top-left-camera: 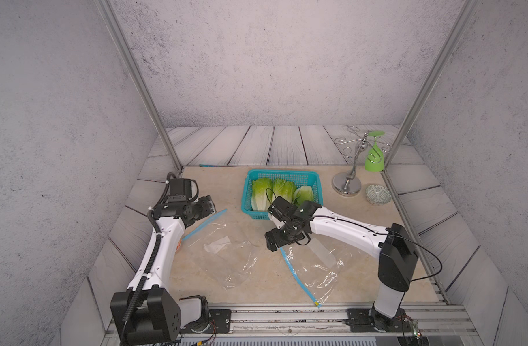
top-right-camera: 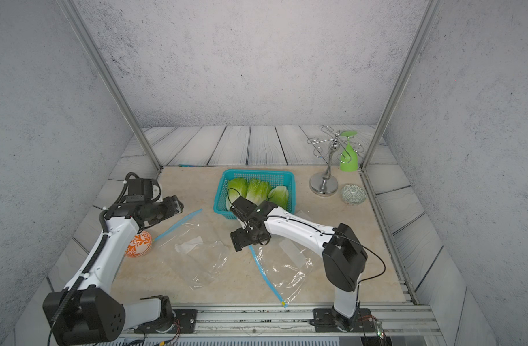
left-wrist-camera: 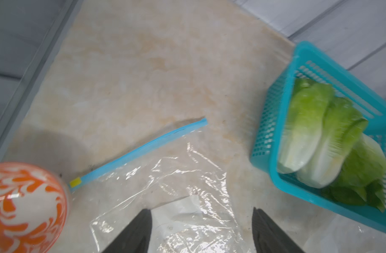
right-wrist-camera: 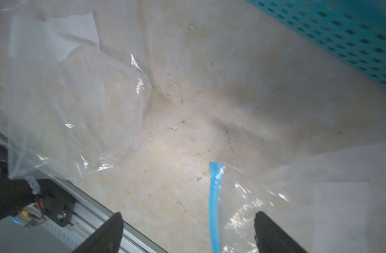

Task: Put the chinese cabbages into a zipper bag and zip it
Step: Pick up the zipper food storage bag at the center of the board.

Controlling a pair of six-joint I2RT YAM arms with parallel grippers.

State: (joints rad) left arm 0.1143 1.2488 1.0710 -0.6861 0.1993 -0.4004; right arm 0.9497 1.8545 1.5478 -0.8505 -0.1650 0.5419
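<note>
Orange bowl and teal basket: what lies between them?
Clear zipper bag with blue zip strip, then bare tabletop before the teal basket; left wrist view shows it.

I see my left arm (top-left-camera: 163, 248) reaching far, left gripper (left-wrist-camera: 201, 232) fingers apart and empty. My right arm (top-left-camera: 343, 230) stretches left to centre, right gripper (right-wrist-camera: 189, 235) tilted down, fingers wide apart.

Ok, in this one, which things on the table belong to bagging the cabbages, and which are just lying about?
Belong to the job:
- chinese cabbages, three, in the teal basket
- left zipper bag, empty
- right zipper bag, empty

Just lying about:
- orange patterned bowl
- metal glass stand
- upside-down green goblet
- small patterned bowl
</note>
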